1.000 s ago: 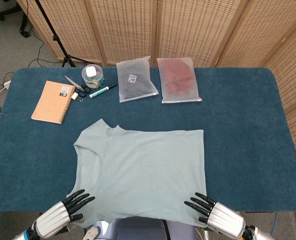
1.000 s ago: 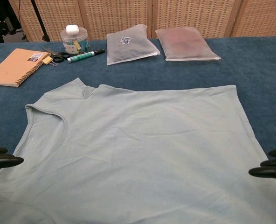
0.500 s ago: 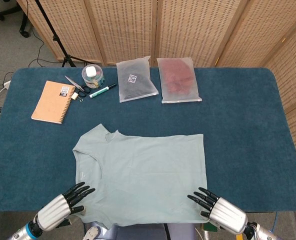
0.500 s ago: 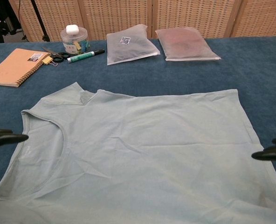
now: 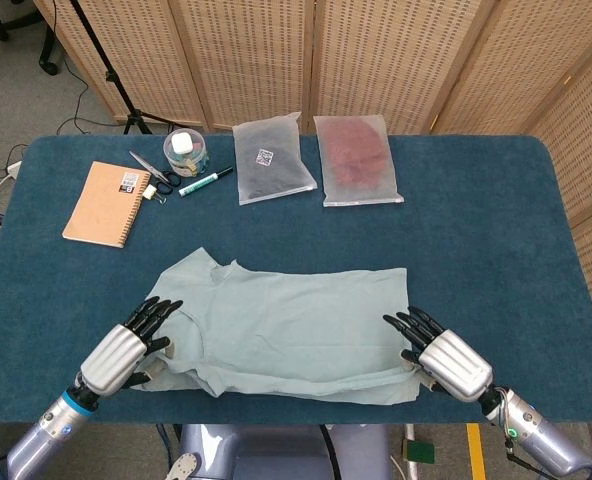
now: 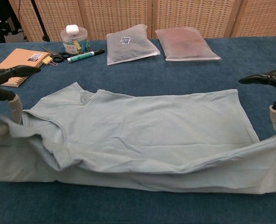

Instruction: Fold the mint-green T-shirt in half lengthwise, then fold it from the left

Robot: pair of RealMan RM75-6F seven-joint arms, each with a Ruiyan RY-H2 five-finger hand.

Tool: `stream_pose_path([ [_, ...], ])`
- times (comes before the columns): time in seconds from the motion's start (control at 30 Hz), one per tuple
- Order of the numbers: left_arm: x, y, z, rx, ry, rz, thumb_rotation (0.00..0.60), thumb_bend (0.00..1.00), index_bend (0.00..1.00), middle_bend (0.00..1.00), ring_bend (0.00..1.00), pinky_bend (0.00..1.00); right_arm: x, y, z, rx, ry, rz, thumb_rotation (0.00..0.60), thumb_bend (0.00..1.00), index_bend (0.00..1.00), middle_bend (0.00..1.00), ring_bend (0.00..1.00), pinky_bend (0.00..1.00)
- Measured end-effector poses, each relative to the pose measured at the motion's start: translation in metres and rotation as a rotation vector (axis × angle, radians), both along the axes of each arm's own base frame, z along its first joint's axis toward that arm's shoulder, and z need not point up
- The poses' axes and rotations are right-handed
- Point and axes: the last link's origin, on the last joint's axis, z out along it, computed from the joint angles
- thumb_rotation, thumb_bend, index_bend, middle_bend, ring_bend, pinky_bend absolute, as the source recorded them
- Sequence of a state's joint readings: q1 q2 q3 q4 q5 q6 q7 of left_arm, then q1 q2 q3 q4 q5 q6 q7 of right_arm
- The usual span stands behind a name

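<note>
Midway through the lengthwise fold, the left hand (image 5: pixel 126 345) at about 8 o'clock on the table (image 5: pixel 496 250) grasps the near edge of the mint-green T-shirt (image 5: pixel 296 315) at its collar end, the cloth pinched under the thumb while the other fingers stretch forward. From that side the raised hem runs in a sagging band across the front of the shirt, which lies collar to the left at the near centre of the blue table, its far half flat. At about 4 o'clock the right hand (image 5: pixel 444 358) grasps the same edge at the bottom-hem end in the same manner. Judging by the droop between the two holds, the lifted edge could land short or crooked if one hand travels ahead of the other, leaving the halves mismatched. Bunched cloth near the collar, at the left, looks likely to be trapped as a crease. Either pinch looks shallow, so a slip would drop that corner. At 11 o'clock a notebook (image 5: pixel 106 203) and at 12 o'clock two plastic bags (image 5: pixel 272 158) lie well apart from the fold's path.
</note>
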State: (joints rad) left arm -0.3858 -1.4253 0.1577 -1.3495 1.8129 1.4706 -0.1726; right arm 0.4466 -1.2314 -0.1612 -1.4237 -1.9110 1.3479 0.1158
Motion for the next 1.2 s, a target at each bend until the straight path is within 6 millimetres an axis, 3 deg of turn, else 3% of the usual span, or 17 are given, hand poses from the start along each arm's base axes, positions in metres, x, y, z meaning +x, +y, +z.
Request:
stream_pose_path([
  [0.4, 0.022, 0.059, -0.001, 0.03, 0.096, 0.09, 0.6, 0.56, 0.73, 0.0, 0.0, 0.0, 0.022, -0.048, -0.026, 0.011, 0.055, -0.072, 0.6, 0.57, 0.67, 0.0, 0.0, 0.0],
  [0.73, 0.029, 0.108, -0.006, 0.052, 0.182, 0.196, 0.6, 0.56, 0.73, 0.0, 0.0, 0.0, 0.042, -0.114, -0.052, -0.02, 0.09, -0.159, 0.6, 0.57, 0.67, 0.0, 0.0, 0.0],
  [1.2, 0.012, 0.136, -0.009, 0.077, 0.216, 0.289, 0.6, 0.57, 0.73, 0.0, 0.0, 0.0, 0.019, -0.147, -0.059, -0.054, 0.117, -0.275, 0.6, 0.57, 0.67, 0.0, 0.0, 0.0],
])
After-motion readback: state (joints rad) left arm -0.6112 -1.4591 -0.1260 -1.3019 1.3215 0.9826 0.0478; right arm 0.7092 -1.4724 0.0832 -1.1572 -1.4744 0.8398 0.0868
